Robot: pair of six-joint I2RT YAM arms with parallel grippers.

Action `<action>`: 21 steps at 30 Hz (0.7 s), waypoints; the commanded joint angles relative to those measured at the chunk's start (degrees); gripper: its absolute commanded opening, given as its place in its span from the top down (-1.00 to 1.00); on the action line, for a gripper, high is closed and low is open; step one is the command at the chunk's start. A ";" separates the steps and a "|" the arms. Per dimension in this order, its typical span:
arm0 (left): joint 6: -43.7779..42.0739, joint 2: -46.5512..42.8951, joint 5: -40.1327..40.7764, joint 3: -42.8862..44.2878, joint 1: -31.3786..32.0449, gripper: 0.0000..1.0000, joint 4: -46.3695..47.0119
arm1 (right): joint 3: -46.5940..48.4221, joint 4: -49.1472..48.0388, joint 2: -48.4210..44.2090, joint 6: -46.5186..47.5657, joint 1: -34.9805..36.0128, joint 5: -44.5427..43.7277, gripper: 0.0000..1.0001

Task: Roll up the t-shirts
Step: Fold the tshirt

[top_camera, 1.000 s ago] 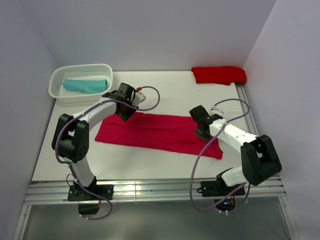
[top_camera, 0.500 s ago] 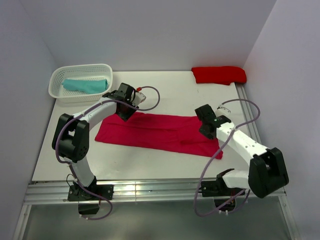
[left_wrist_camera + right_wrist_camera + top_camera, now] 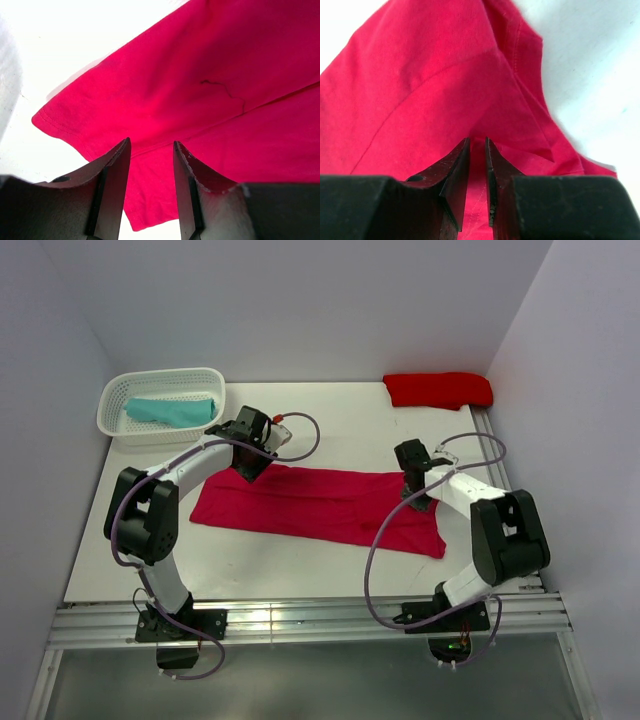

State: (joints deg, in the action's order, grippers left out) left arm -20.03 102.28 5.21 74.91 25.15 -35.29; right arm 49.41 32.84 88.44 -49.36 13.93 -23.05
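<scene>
Crimson fills both wrist views: the crimson t-shirt (image 3: 310,505) lies folded into a long band across the middle of the worktop (image 3: 250,565), its right end closer to the near edge. The left fingers (image 3: 116,167) stand over the band's far left corner, parted with a clear gap and nothing between them. The right fingers (image 3: 459,162) sit at the band's far right corner, nearly together, only a slit showing; whether cloth is pinched there I cannot tell, as the tips hide it. In the far left corner a white lattice basket (image 3: 160,375) holds the teal t-shirt (image 3: 170,411), partly hidden by its wall. The scarlet t-shirt (image 3: 438,389) lies bundled in the far right corner.
</scene>
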 commanded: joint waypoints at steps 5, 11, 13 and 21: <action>0.61 0.29 -0.91 2.34 -0.01 0.11 0.04 | -6.85 -2.43 -9.32 -0.12 -0.05 3.10 0.49; 0.61 0.38 -0.82 2.08 -0.10 0.11 0.22 | -11.69 -1.46 -16.89 -1.17 -0.05 5.81 0.49; 0.61 0.55 -0.82 1.99 -0.01 0.11 0.22 | -12.58 -0.77 -19.53 -1.61 0.04 6.26 0.49; 0.70 0.55 -0.38 1.73 -0.01 0.11 0.40 | -15.04 3.10 -28.23 -2.58 0.04 6.00 0.49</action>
State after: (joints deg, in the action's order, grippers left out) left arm -20.01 103.04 5.23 74.94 25.15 -35.14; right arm 34.44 33.52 63.07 -51.05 13.96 -16.43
